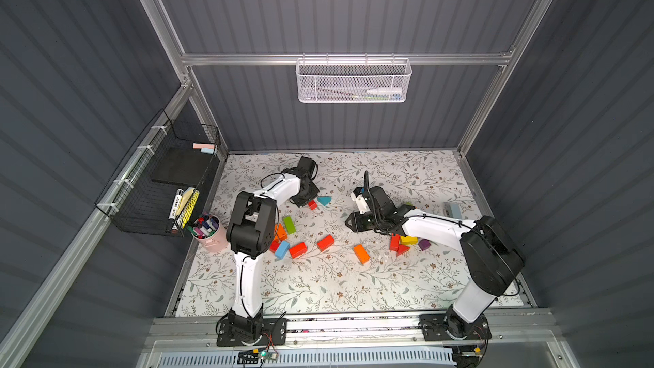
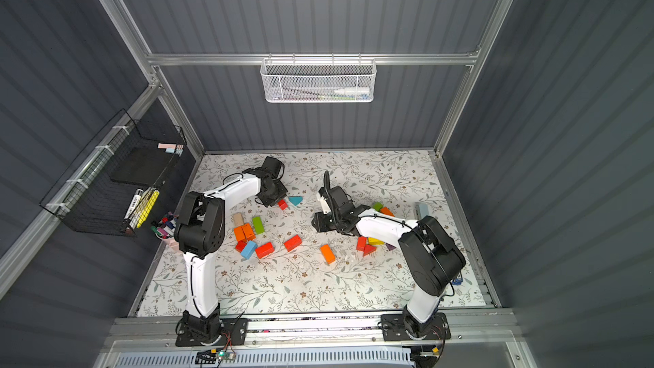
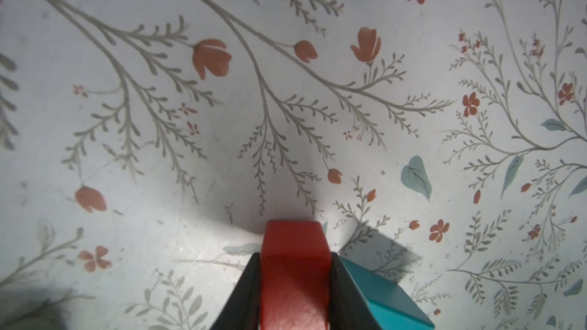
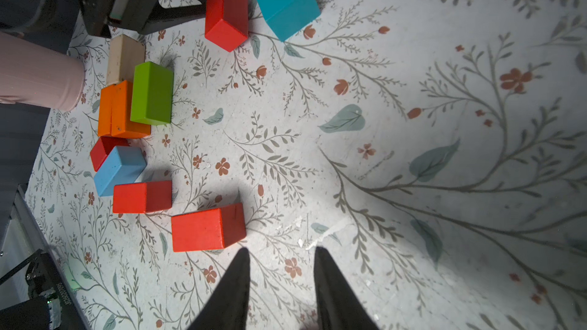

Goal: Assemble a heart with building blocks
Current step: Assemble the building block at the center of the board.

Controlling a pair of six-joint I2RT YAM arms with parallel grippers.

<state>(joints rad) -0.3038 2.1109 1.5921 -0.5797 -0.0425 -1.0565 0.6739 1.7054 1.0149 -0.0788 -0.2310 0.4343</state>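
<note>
My left gripper (image 3: 295, 253) is shut on a small red block (image 3: 293, 280), low over the mat at the back middle (image 1: 312, 204). A teal wedge (image 1: 324, 200) lies right beside it, a little apart in the right wrist view (image 4: 286, 7). My right gripper (image 4: 281, 249) is open with only bare mat between its fingers; it hovers near the middle (image 1: 348, 223). A red brick (image 4: 208, 230) lies just off one fingertip. More building blocks sit at the left: green (image 1: 289, 224), orange (image 1: 280, 232), blue (image 1: 282, 249) and red (image 1: 298, 250). An orange brick (image 1: 361, 254) lies alone.
Red, yellow and purple blocks (image 1: 408, 240) lie partly under my right arm. A pink cup of marker pens (image 1: 208, 231) stands at the left edge by a black wire basket (image 1: 159, 185). A pale grey object (image 1: 452, 209) rests near the right edge.
</note>
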